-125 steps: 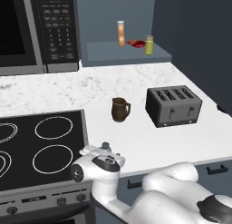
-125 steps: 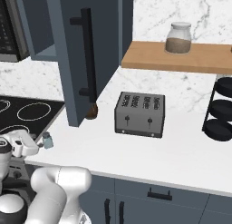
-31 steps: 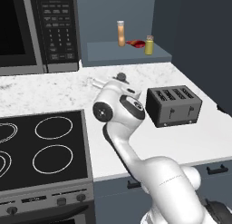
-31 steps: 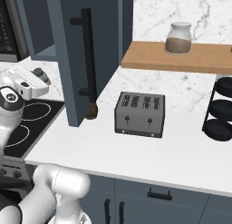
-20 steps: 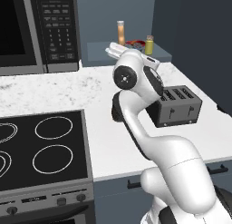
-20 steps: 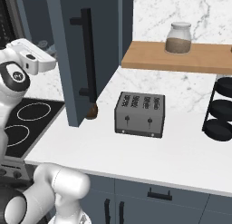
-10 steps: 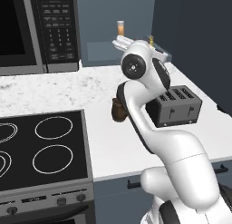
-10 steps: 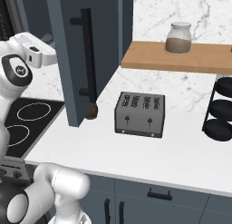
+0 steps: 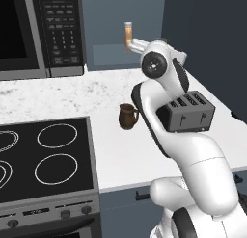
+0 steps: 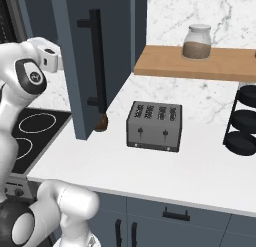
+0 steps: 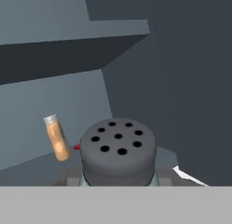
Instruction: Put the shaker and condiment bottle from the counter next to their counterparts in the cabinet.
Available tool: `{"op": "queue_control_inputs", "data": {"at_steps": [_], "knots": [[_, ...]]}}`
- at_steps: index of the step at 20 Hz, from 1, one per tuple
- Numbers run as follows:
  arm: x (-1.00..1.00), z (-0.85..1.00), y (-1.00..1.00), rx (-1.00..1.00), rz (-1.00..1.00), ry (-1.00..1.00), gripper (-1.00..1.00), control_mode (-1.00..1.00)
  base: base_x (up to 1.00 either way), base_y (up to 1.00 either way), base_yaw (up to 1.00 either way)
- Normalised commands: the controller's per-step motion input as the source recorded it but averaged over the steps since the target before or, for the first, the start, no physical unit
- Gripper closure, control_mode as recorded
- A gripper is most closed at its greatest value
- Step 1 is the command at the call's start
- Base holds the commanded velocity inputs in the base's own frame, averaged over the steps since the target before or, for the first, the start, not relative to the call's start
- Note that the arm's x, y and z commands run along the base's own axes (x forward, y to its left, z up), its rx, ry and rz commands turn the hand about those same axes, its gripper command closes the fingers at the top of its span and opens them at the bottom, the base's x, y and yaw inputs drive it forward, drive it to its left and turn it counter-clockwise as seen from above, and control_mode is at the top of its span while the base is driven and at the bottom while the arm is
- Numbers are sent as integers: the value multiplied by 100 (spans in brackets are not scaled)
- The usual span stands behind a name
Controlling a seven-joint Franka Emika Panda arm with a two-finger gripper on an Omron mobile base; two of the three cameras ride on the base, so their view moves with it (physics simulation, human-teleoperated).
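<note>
A dark grey perforated shaker cap (image 11: 118, 150) is showing beside a translucent orange white-capped bottle (image 11: 56, 138); a brown mug (image 9: 128, 116) is sitting on white counter (image 9: 72, 95) near a grey toaster (image 10: 154, 126).

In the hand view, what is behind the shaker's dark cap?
Behind the shaker stands the orange condiment bottle in the cabinet, with a sliver of something red. The cap covers the rest.

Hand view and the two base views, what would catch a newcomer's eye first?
The dark grey perforated cap of the small grey-blue shaker sits at the bottom middle of the hand view, aimed into the dark blue-grey cabinet niche. The translucent orange bottle with a white cap stands there. The white arm rises over the white counter, between the brown mug and grey toaster.
</note>
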Motion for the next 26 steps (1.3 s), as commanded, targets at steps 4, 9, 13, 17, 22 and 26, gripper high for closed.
{"op": "queue_control_inputs", "data": {"at_steps": [4, 9, 13, 17, 22, 26], "knots": [[28, 3, -2, 0, 0, 15, 100, -100, 0, 0, 0], [24, 2, -19, 0, 0, 9, 100, -100, 0, 0, 0], [18, 0, -20, 0, 0, 2, 100, -100, 0, 0, 0], [26, -6, -6, -1, 0, 2, 100, -100, 0, 0, 0], [40, -7, 0, -3, 0, 8, 100, -100, 0, 0, 0], [29, -9, 0, -2, 0, 7, 100, -100, 0, 0, 0]]}}
